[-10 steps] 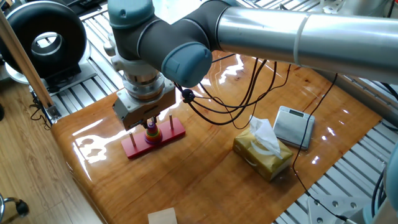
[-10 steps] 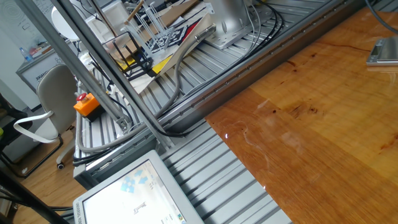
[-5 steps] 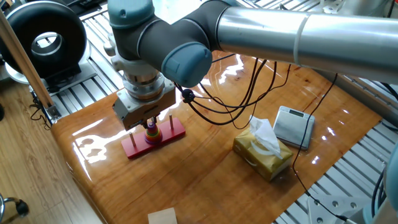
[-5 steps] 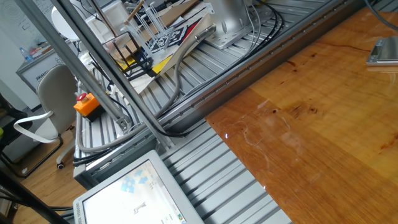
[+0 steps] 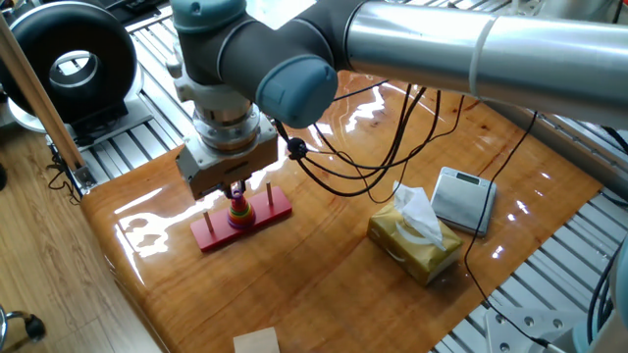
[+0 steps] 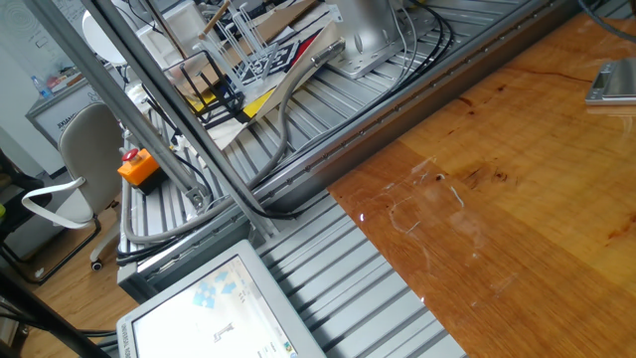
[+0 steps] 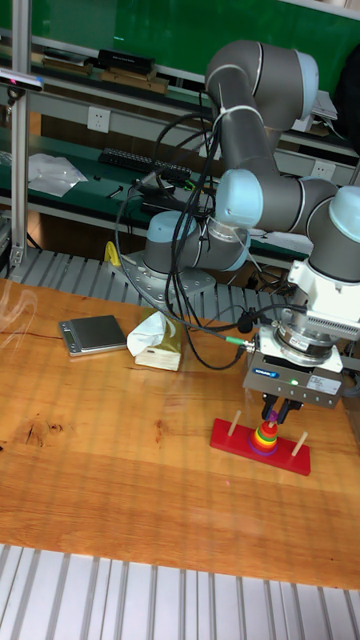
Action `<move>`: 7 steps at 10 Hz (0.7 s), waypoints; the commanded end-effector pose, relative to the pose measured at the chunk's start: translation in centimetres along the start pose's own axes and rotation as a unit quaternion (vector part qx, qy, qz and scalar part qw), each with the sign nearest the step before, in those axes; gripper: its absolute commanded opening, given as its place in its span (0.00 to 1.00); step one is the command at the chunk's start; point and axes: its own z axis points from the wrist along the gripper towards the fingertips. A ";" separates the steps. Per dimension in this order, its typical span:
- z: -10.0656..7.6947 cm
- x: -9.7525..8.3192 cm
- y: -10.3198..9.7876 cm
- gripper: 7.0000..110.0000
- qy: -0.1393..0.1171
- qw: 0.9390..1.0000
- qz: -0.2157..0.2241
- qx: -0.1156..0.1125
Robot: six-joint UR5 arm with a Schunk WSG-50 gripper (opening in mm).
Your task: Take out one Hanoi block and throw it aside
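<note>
The gripper [image 5: 235,188] has risen slightly above the ring stack [image 7: 265,437] — likely lifting begins. Finger state: closed on the small purple top ring.

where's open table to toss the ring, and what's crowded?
Free: the wide wood strip in front of the red peg base toward the near edge, and the stretch left of it, below the scale and tissue box. Crowded: around the ring stack, where the gripper hangs right over the middle peg with cables trailing behind.
</note>
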 end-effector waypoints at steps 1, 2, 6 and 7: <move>-1.9 -0.9 -1.6 0.00 0.006 1.000 -0.006 -0.006; -2.2 -0.9 -2.2 0.00 0.009 1.000 -0.005 -0.009; -3.3 -1.2 -4.1 0.00 0.016 1.000 -0.012 -0.013; -3.5 -1.4 -4.7 0.00 0.017 1.000 -0.017 -0.013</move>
